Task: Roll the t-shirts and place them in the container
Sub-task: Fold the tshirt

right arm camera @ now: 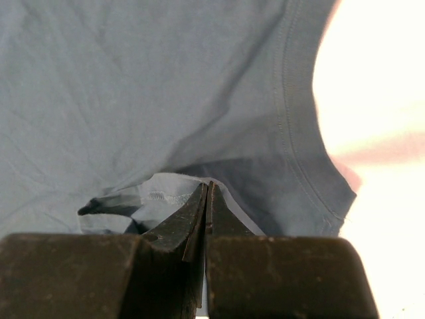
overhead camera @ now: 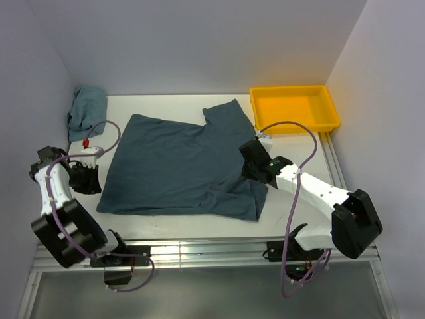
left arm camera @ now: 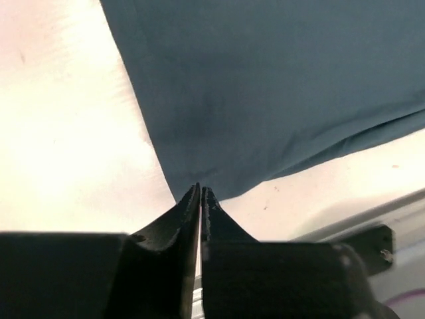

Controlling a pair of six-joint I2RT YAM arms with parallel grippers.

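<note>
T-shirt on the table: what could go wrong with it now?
1. The left end effector is shut right at the t-shirt corner; with so little cloth there, it might slip free.
2. The right end effector pinches a bunched fold at the opposite edge, so the roll could start crooked or wrinkled.

**Yellow tray in the far right corner**

1 yellow plastic tray (overhead camera: 295, 109) sits at the far right corner of the white tabletop (overhead camera: 172, 226). It is shallow and rectangular, with its long side along the back edge. 3 pale grey walls (overhead camera: 199, 40) close in the back and both sides. A metal rail (overhead camera: 199, 251) runs along the tabletop's near edge.
</note>
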